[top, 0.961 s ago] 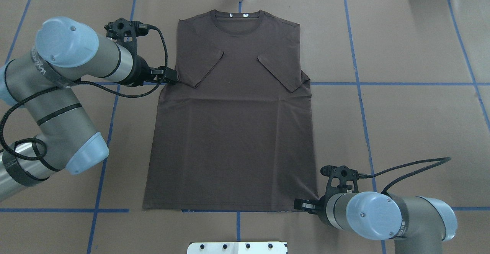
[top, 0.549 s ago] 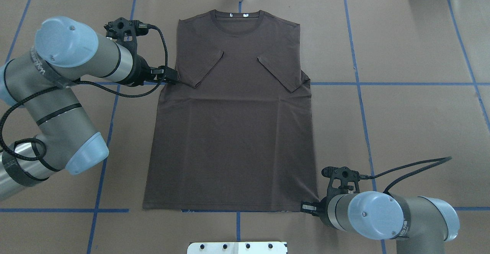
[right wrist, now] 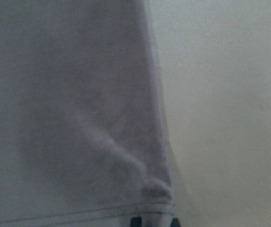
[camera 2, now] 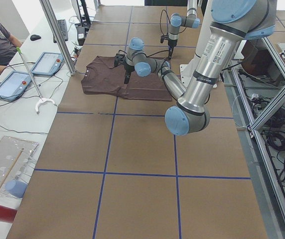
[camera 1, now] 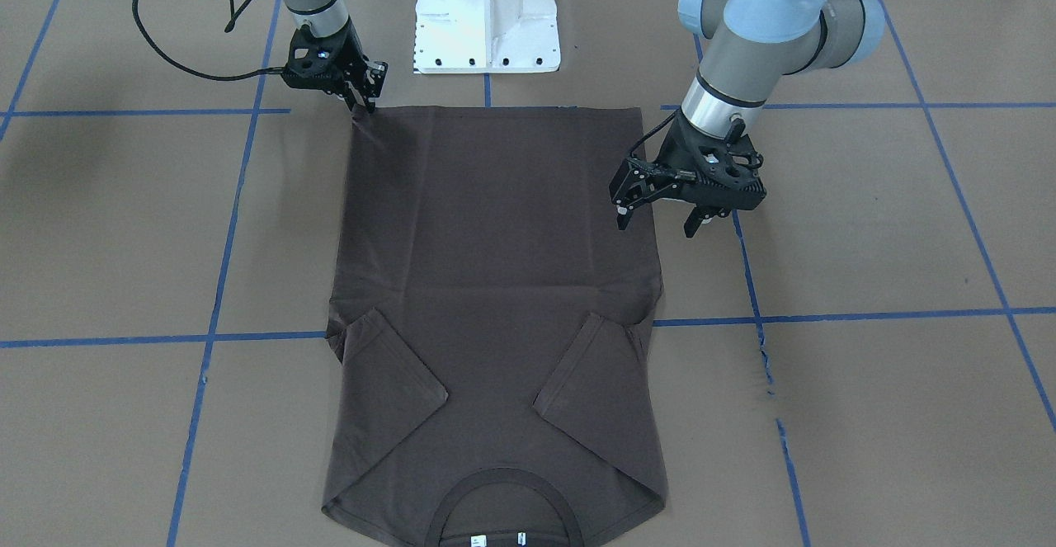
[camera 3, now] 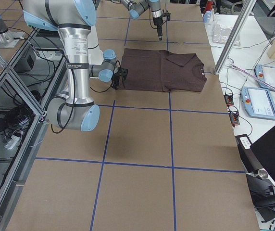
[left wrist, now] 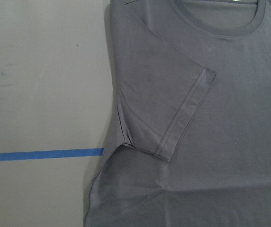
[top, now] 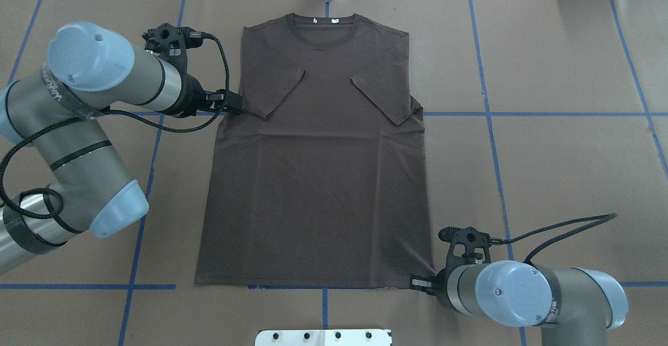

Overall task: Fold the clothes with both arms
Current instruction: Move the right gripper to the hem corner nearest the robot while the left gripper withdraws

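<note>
Front-facing alone: left arm [camera 1: 729, 67], jaws parted

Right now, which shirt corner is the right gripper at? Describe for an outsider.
On the table, the T-shirt lies flat, collar away from the robot. Its hem corner on the robot's right has the right gripper at it; the other hem corner has none.
</note>
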`<state>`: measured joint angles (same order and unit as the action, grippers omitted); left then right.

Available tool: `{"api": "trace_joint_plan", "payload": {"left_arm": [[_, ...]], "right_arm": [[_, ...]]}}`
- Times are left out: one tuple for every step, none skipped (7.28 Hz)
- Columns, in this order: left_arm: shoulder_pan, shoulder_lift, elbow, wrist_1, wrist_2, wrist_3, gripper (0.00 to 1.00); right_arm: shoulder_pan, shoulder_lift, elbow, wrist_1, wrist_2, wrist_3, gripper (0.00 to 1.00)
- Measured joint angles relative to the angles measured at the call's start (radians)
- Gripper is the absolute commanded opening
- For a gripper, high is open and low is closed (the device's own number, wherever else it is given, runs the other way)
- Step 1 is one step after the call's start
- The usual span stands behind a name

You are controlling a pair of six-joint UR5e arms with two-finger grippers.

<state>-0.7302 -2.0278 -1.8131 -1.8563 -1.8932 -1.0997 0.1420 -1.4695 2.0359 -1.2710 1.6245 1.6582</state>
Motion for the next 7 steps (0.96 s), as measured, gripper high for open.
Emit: {"api": "trace_joint_plan", "payload": {"left_arm": [[0.000,0.000,0.000,0.000,-0.001,0.000,1.00],[0.000,0.000,0.000,0.001,-0.001,0.000,1.00],[0.000,0.001,0.000,0.002,-0.002,-0.002,1.00],[0.000,0.011,-0.003,0.003,-0.005,-0.008,1.00],[0.000,0.057,-0.026,0.001,-0.022,-0.043,1.00],[0.006,0.137,-0.079,-0.009,-0.047,-0.118,1.00],[0.031,0.233,-0.151,-0.028,-0.053,-0.217,0.99]], "right_arm": [[0.000,0.000,0.002,0.000,0.000,0.000,0.00],[-0.001,0.002,0.004,0.001,0.000,0.000,0.00],[-0.001,0.003,0.011,0.001,0.000,0.000,0.00],[-0.001,0.004,0.021,0.001,-0.002,0.000,0.00],[0.001,0.006,0.030,0.001,-0.006,0.001,0.00],[0.006,0.008,0.037,0.001,-0.009,0.001,0.00],[0.017,0.010,0.042,0.002,-0.008,-0.002,0.00]]}}
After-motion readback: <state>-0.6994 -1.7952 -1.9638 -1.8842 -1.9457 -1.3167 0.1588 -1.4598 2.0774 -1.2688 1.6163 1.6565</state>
